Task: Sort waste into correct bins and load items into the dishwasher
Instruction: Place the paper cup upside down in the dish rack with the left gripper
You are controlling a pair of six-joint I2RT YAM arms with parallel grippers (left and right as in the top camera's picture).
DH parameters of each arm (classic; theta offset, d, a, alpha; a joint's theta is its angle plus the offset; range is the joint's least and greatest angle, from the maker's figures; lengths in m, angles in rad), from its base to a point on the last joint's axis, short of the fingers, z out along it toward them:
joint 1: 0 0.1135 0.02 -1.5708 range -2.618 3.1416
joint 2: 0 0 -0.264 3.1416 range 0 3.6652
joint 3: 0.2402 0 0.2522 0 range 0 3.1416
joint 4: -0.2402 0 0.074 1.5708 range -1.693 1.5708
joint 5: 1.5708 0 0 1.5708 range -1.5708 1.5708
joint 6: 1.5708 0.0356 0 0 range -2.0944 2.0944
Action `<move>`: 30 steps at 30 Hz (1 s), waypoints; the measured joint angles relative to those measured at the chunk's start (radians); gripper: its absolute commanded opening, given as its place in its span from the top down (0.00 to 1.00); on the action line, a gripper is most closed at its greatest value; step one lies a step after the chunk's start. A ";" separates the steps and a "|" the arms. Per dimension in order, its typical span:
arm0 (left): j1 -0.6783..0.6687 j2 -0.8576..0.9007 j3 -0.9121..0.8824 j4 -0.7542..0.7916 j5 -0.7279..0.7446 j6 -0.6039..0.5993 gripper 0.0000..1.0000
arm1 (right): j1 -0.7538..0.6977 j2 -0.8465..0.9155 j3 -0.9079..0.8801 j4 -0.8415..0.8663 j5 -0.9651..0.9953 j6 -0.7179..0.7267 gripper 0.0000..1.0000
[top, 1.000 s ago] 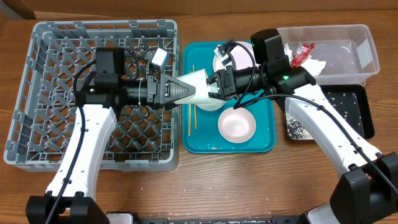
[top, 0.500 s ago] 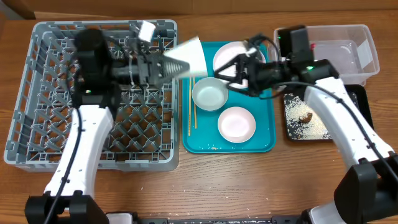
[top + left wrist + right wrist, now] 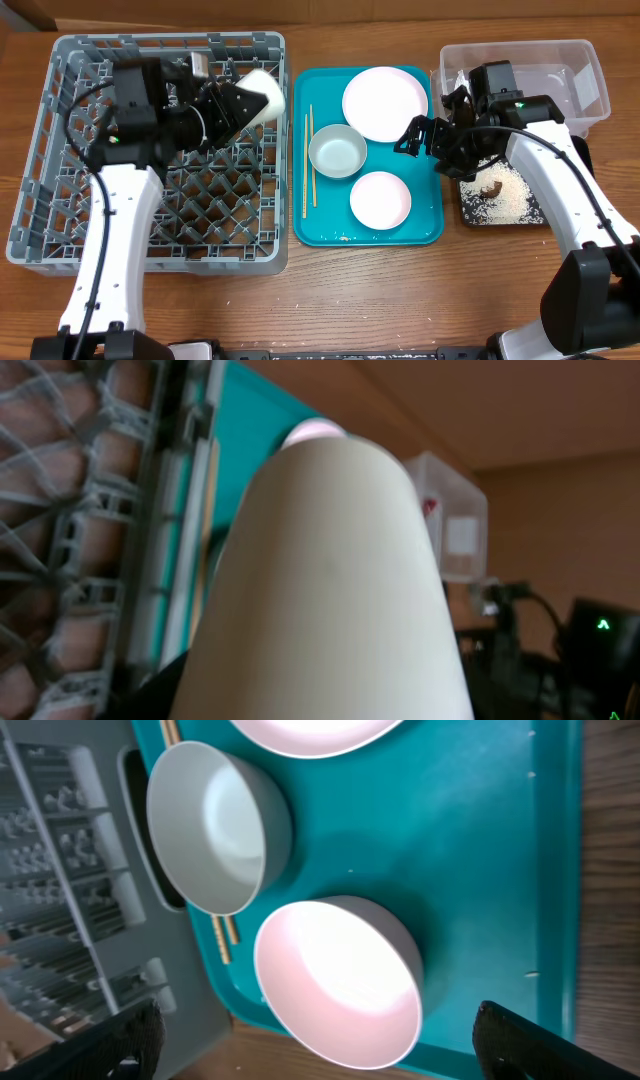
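My left gripper (image 3: 240, 102) is shut on the small white cup (image 3: 262, 92), holding it tilted over the upper right part of the grey dishwasher rack (image 3: 60, 150). The cup (image 3: 330, 580) fills the left wrist view and hides the fingers. My right gripper (image 3: 412, 138) is open and holds nothing, hovering at the teal tray's right edge. In the right wrist view the gripper (image 3: 320, 1045) is spread above a pinkish bowl (image 3: 340, 980), with a greyish bowl (image 3: 215, 825) beside it. The plate (image 3: 385, 103) and the chopsticks (image 3: 308, 160) lie on the teal tray (image 3: 425, 225).
The black tray (image 3: 590, 185) at the right holds rice grains and a brown lump (image 3: 490, 188). Behind it stands the clear tub (image 3: 575, 75), its left end partly hidden by my right arm. Both bowls (image 3: 336, 151) (image 3: 380, 199) sit mid-tray.
The right gripper opened, let go of the cup and drew back to the right. The left arm carried the cup from over the teal tray leftward over the rack.
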 measured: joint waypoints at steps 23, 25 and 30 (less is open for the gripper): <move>-0.274 0.041 0.113 -0.838 -0.592 0.142 0.71 | 0.000 0.000 0.000 -0.024 0.080 -0.041 0.00; -0.289 0.050 -0.018 -0.743 -0.584 0.133 0.69 | 0.000 0.000 0.000 -0.026 0.080 -0.040 0.00; -0.289 0.047 -0.161 -0.589 -0.584 0.126 0.67 | 0.000 0.000 0.000 -0.034 0.080 -0.040 0.00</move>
